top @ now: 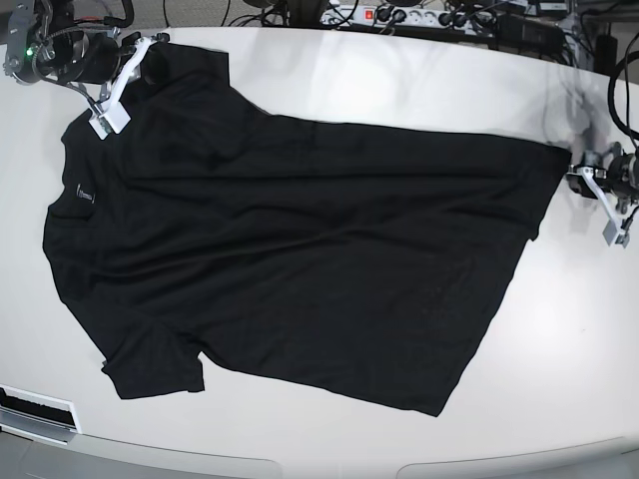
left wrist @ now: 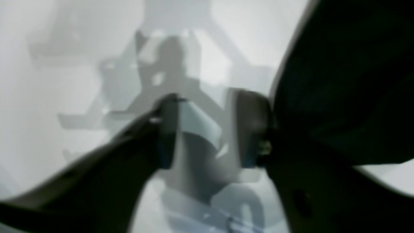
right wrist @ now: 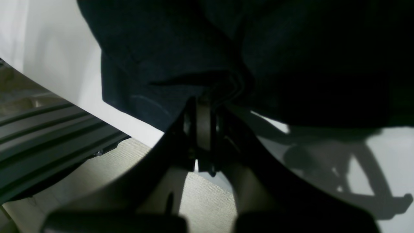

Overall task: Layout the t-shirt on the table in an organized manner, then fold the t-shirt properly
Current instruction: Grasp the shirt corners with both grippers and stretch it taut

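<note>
T-shirt (top: pixel 300 259) fabric, plain black, lies spread nearly flat across the white table (top: pixel 399 90), with the collar and its tiny grey label toward the right gripper's side and the hem toward the left gripper's side. One short sleeve points to the near edge of the table; the other runs up under the right gripper (top: pixel 118 88).

That right gripper sits at the far sleeve corner with its jaws closed on a bunched fold of the shirt; in the right wrist view the cloth gathers into pleats right at the fingertips (right wrist: pixel 204 106) and drapes away above them, while bare tabletop shows to either side and the table's rounded edge passes just behind the fingers.

The left gripper (top: pixel 591 180) stands at the opposite end, just beside the hem corner. Its jaws are apart with only white tabletop between the pads (left wrist: pixel 250 129); dark cloth lies right next to the outer finger, and in the blurred left wrist view it seems to touch that finger, though I cannot be sure.

Beyond the far edge of the table runs a tangle of cables and a power strip (top: pixel 399 15).
</note>
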`<state>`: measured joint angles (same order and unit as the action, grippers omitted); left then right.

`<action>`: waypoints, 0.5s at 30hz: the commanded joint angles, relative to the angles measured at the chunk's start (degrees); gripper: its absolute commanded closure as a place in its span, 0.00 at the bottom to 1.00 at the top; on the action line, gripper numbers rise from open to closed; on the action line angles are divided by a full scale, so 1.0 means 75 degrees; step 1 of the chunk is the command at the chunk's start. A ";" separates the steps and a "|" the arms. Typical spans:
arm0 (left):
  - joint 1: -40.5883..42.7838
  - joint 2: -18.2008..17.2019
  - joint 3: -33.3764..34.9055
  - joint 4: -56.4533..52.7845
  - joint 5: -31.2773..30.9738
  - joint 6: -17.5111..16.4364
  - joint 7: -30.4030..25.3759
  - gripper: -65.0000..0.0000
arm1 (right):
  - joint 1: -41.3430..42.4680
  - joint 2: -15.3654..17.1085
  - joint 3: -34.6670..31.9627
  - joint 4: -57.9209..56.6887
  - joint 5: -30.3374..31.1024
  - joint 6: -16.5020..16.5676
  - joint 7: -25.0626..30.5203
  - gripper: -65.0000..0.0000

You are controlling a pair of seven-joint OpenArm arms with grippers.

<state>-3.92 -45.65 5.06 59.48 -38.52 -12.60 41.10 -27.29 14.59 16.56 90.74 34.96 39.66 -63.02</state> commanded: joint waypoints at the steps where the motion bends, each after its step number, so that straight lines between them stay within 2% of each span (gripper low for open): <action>1: 0.0055 -0.0105 -0.0050 0.0023 0.0044 0.0026 -0.0044 0.45 | -0.0085 0.0067 -0.0009 -0.0015 -0.0262 -0.0055 -0.0286 1.00; 3: 0.0187 -0.0012 -0.0050 0.0009 0.0058 -0.0006 -0.0157 0.45 | -0.0085 0.0067 -0.0009 -0.0015 -0.0262 -0.0055 -0.0289 1.00; 8: 0.0230 0.0291 -0.0050 0.0003 -0.0029 -0.0638 -0.0015 0.45 | -0.0085 0.0067 -0.0009 -0.0015 -0.0262 -0.0055 -0.0286 1.00; 12: 0.0329 0.0399 -0.0050 0.0003 -0.0825 -0.1370 0.0207 0.45 | -0.0085 0.0067 -0.0009 -0.0015 -0.0262 -0.0055 -0.0291 1.00; 15: 0.0356 0.0393 -0.0050 0.0003 -0.1303 -0.1658 0.0542 0.45 | -0.0082 0.0067 -0.0009 -0.0015 -0.0262 -0.0055 -0.0286 1.00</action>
<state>-1.45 -41.82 4.54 59.59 -49.82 -25.85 42.57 -27.29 14.59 16.56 90.74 34.96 39.68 -63.09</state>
